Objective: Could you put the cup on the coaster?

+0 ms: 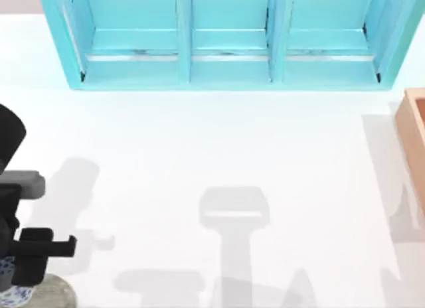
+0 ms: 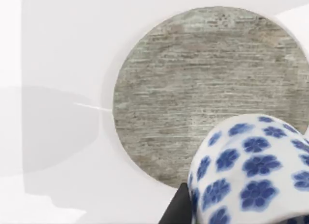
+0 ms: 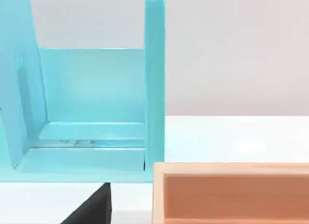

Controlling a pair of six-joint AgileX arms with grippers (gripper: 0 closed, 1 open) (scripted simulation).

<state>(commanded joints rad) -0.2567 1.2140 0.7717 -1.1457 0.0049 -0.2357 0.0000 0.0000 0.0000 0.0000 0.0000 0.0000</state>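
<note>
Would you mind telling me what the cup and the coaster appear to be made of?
The cup, at the left gripper, looks like glazed white ceramic: a smooth surface printed with blue flowers. The coaster looks like matte stone, perhaps concrete: mottled grey-green with rough streaks.

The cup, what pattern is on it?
The small white ceramic cup carries a repeating pattern of blue flowers, clearest in the left wrist view.
</note>
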